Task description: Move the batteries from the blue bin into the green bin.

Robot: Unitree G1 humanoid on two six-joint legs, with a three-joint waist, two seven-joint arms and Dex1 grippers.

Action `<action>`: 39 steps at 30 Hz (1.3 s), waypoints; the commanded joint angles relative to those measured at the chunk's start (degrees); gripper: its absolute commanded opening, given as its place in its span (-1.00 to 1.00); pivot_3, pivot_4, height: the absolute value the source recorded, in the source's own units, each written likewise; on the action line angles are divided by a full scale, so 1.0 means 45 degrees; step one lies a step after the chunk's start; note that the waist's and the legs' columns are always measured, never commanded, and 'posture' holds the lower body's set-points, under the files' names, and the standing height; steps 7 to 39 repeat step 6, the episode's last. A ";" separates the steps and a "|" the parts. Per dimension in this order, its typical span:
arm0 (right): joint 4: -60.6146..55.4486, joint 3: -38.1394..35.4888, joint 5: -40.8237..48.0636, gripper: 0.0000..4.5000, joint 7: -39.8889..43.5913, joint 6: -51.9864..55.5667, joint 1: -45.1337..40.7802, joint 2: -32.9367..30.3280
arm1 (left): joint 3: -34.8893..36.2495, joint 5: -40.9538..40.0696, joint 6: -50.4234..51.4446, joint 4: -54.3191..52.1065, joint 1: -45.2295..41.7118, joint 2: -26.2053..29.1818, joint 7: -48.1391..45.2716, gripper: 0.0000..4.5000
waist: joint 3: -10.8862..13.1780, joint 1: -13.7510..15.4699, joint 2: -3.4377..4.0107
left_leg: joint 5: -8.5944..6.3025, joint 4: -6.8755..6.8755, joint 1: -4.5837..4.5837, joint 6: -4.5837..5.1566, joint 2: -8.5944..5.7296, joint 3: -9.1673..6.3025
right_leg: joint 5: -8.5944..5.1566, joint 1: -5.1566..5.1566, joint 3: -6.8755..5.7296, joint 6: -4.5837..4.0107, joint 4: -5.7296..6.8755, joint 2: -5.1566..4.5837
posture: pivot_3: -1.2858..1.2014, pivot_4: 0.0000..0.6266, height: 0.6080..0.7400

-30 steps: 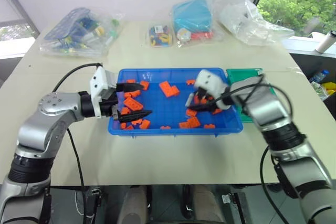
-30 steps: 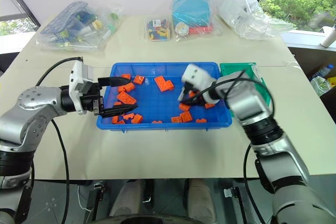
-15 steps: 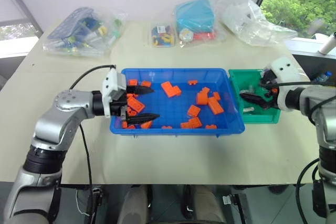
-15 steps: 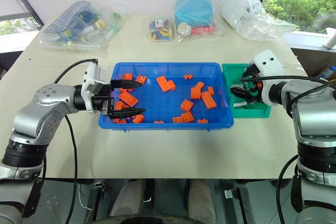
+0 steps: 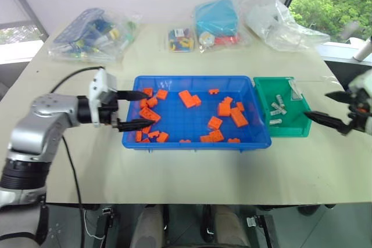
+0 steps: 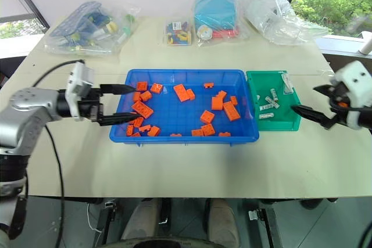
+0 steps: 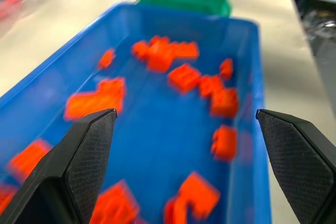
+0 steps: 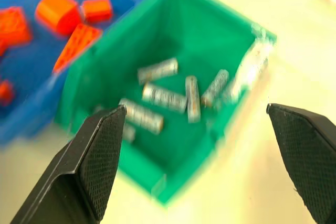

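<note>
Locate the blue bin [image 5: 195, 139] first: a wide, shallow, bright-blue tray with a raised rim, standing on the beige table [image 5: 174, 172]. The left gripper [image 5: 135, 109] hangs over the tray's left end with its jaws spread and nothing between them. Ahead of its fingertips you see scattered orange bricks [image 5: 187, 98] on the tray floor; no battery can be made out among them, though the left wrist view is blurred.

Next, locate the green bin [image 6: 272, 121]: a smaller, deeper green box touching the tray's right-hand wall. The right gripper [image 6: 317, 104] sits just outside this bin's far side from the tray, jaws wide apart and empty, its fingertips pointing back toward the bin.

Finally, check the batteries [image 8: 167, 97]. They are thin, silver-grey metallic cylinders lying loose on the green bin's floor, at mixed angles, directly ahead of the right gripper's fingers. One more silvery piece lies at the bin's far corner.
</note>
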 commanded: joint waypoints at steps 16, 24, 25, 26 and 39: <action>0.2189 -0.0730 0.1210 0.96 0.1931 -0.1568 0.0688 -0.0673 | 0.1457 -0.0307 -0.0141 0.0700 -0.0109 0.0848 -0.0357 1.00 | 0.0000 -0.0005 0.0001 | 0.0000 0.0008 0.0004 0.0000 0.0002 0.0005 | -0.0008 0.0005 0.0003 -0.0013 0.0000 -0.0005 | 0.03 -0.52 0.94; 0.2189 -0.0730 0.1210 0.96 0.1931 -0.1568 0.0688 -0.0673 | 0.1457 -0.0307 -0.0141 0.0700 -0.0109 0.0848 -0.0357 1.00 | 0.0000 -0.0005 0.0001 | 0.0000 0.0008 0.0004 0.0000 0.0002 0.0005 | -0.0008 0.0005 0.0003 -0.0013 0.0000 -0.0005 | 0.03 -0.52 0.94; 0.2189 -0.0730 0.1210 0.96 0.1931 -0.1568 0.0688 -0.0673 | 0.1457 -0.0307 -0.0141 0.0700 -0.0109 0.0848 -0.0357 1.00 | 0.0000 -0.0005 0.0001 | 0.0000 0.0008 0.0004 0.0000 0.0002 0.0005 | -0.0008 0.0005 0.0003 -0.0013 0.0000 -0.0005 | 0.03 -0.52 0.94; 0.2189 -0.0730 0.1210 0.96 0.1931 -0.1568 0.0688 -0.0673 | 0.1457 -0.0307 -0.0141 0.0700 -0.0109 0.0848 -0.0357 1.00 | 0.0000 -0.0005 0.0001 | 0.0000 0.0008 0.0004 0.0000 0.0002 0.0005 | -0.0008 0.0005 0.0003 -0.0013 0.0000 -0.0005 | 0.03 -0.52 0.94; 0.2189 -0.0730 0.1210 0.96 0.1931 -0.1568 0.0688 -0.0673 | 0.1457 -0.0307 -0.0141 0.0700 -0.0109 0.0848 -0.0357 1.00 | 0.0000 -0.0005 0.0001 | 0.0000 0.0008 0.0004 0.0000 0.0002 0.0005 | -0.0008 0.0005 0.0003 -0.0013 0.0000 -0.0005 | 0.03 -0.52 0.94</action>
